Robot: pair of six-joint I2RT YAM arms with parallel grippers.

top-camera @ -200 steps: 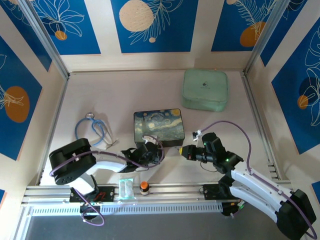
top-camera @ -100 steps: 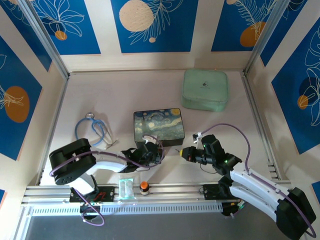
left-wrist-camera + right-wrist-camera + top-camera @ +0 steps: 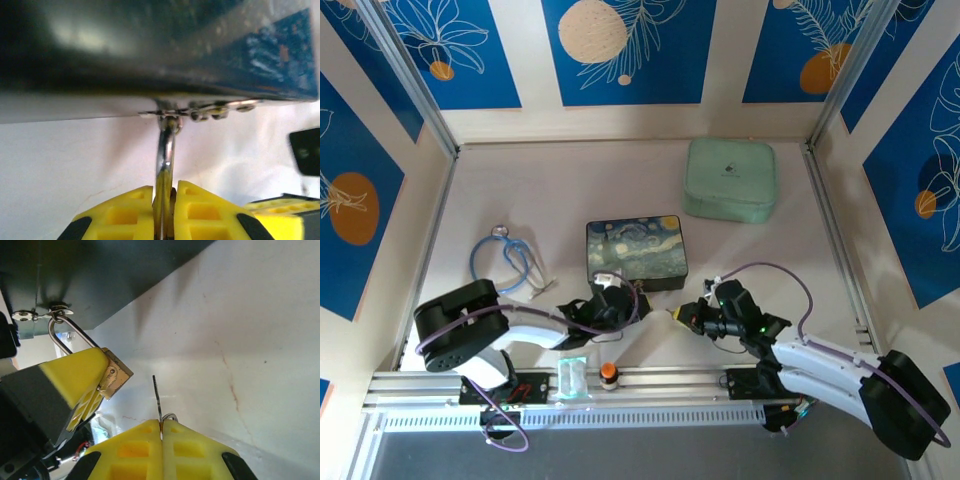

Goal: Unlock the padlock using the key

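Brass padlock (image 3: 117,376) is pinched by the left gripper (image 3: 164,195); the key (image 3: 157,397), clamped in the right gripper (image 3: 161,429), could be deflected if misaligned.

Painted box (image 3: 636,252), green case (image 3: 729,179), blue stethoscope (image 3: 500,260)

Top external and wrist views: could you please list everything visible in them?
box: one, dark blue painted, centre of the table
padlock: one, brass with silver shackle, hanging from the box
key: one, silvery, tip short of the padlock
case: one, pale green, far right
stethoscope: one, blue, looped, left
small bottle: one, orange-capped, on the near rail
left tool: one, yellow-tipped, shut on the padlock
right tool: one, yellow-tipped, shut on the key
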